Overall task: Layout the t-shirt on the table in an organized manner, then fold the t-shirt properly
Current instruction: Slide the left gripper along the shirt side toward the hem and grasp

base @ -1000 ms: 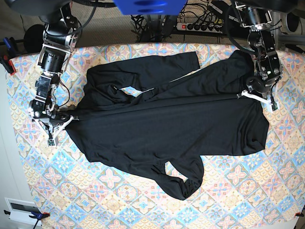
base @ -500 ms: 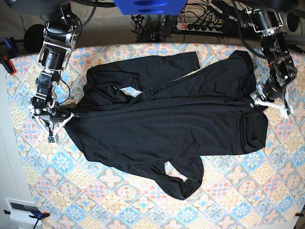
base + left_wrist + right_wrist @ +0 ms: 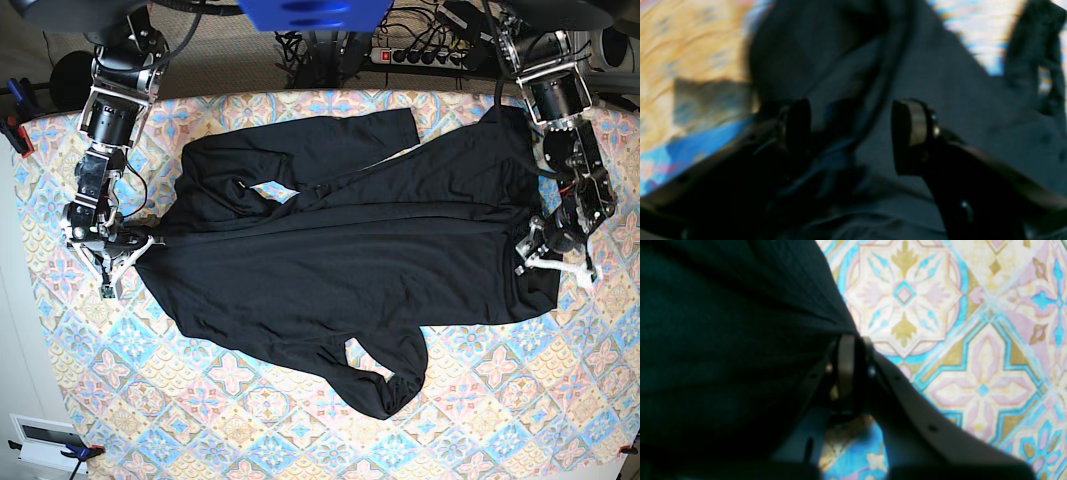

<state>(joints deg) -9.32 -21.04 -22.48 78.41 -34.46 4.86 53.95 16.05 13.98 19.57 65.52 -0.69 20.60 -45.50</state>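
The black t-shirt (image 3: 350,260) lies spread across the middle of the worktop (image 3: 480,430), stretched between the two grippers, its body mostly flat with a long crease running from one gripper toward the other. One sleeve lies folded over beyond that crease on the far side of the garment, and the other ends in a bunched loop toward the near edge of the worktop.

The right gripper (image 3: 853,373) is closed on the t-shirt's edge: in the right wrist view its two fingers meet with a pinch of dark fabric (image 3: 723,340) between them, and the cloth fans out from that point to one side while patterned worktop (image 3: 973,340) shows on the other. In the base view this gripper (image 3: 125,255) sits low at the garment's end.

The left gripper (image 3: 850,133) stands about half open over the opposite end of the t-shirt (image 3: 957,100). Its fingers (image 3: 907,133) are well apart, with loose folds of fabric below and between them but not clamped. In the base view it (image 3: 553,258) hovers at the garment's edge.
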